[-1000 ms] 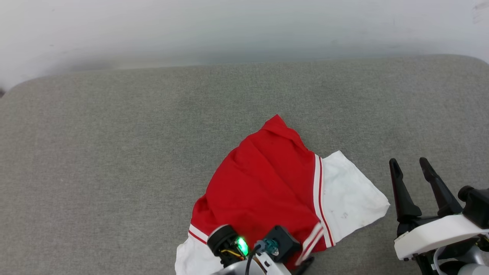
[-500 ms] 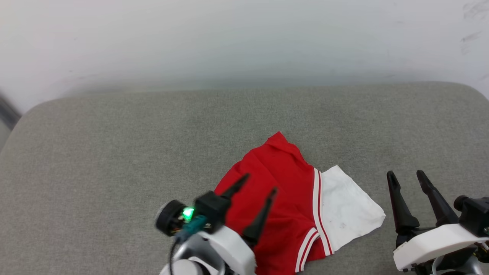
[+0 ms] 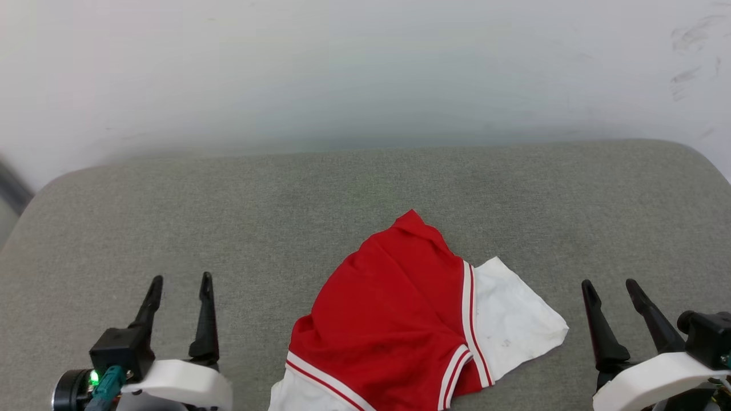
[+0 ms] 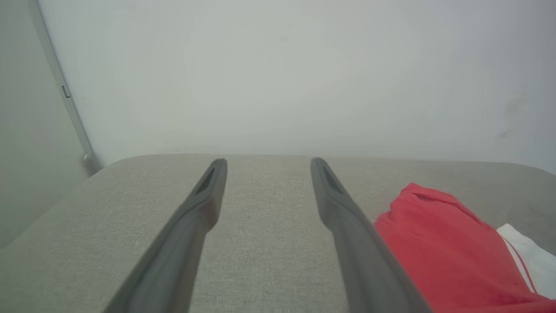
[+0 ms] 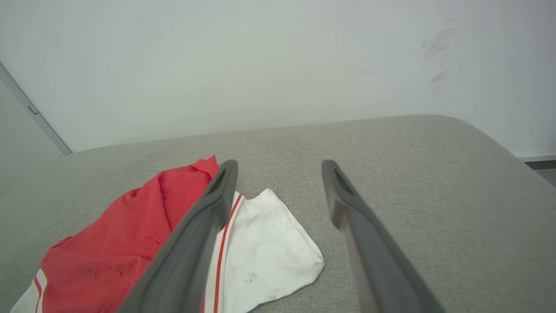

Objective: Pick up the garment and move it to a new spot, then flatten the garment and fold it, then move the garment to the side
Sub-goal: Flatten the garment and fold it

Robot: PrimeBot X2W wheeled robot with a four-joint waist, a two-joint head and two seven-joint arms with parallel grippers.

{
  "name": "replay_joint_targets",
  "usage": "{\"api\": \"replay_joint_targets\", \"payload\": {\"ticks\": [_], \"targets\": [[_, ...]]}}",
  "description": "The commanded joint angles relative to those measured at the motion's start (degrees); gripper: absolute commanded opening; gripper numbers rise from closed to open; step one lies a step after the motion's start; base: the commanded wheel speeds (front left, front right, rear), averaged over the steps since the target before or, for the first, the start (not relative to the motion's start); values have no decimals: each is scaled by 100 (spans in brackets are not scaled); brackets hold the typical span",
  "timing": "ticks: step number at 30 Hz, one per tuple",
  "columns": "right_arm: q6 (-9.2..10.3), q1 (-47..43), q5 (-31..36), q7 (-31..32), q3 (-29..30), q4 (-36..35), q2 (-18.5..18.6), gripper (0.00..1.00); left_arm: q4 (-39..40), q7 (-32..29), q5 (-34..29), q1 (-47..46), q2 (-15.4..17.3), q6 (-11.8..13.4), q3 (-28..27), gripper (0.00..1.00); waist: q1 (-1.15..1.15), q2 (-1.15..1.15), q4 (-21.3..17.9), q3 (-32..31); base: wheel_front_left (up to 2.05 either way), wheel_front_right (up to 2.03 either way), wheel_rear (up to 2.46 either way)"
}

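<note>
Our left gripper (image 3: 180,281) sits at the lower left, fingers spread and empty. Our right gripper (image 3: 609,284) sits at the lower right, likewise spread and holding nothing. Between them, apart from both, the garment (image 3: 388,308) lies loosely folded on the grey padded surface (image 3: 228,217), plain red side up. One white sleeve (image 3: 514,319) reaches toward our right gripper. A pale wall (image 3: 365,68) rises behind.

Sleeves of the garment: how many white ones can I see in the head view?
2. One sleeve lies spread on the garment's right side; the other sleeve is at its near left corner, cut off by the picture's bottom edge.
</note>
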State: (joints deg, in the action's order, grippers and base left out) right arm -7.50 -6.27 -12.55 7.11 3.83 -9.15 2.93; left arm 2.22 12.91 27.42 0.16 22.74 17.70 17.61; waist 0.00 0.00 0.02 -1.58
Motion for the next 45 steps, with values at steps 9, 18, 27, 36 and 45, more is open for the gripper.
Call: {"api": "replay_joint_targets", "payload": {"ticks": [9,18,27,36,45], "targets": [[1,-3,-443,1440,633,616,256,100,209,-99,-24,75,71,57,55,100,0,0,120,129,0,0,0],[2,721,-885,3323,477,1292,764,100,220,9,-87,-326,-28,-90,148,100,0,0,405,698,0,0,0],[2,1808,-1082,3592,-356,2265,1200,100,59,110,-149,-775,-191,-224,271,100,0,0,650,1361,0,0,0],[2,1839,-1492,4056,-828,3119,1159,0,-223,73,-102,-891,-179,-320,313,100,0,0,625,1420,0,0,0],[3,2164,-1407,3516,-521,2863,1388,0,-252,-874,53,-719,276,-612,556,100,0,0,407,1044,0,0,0]]}}
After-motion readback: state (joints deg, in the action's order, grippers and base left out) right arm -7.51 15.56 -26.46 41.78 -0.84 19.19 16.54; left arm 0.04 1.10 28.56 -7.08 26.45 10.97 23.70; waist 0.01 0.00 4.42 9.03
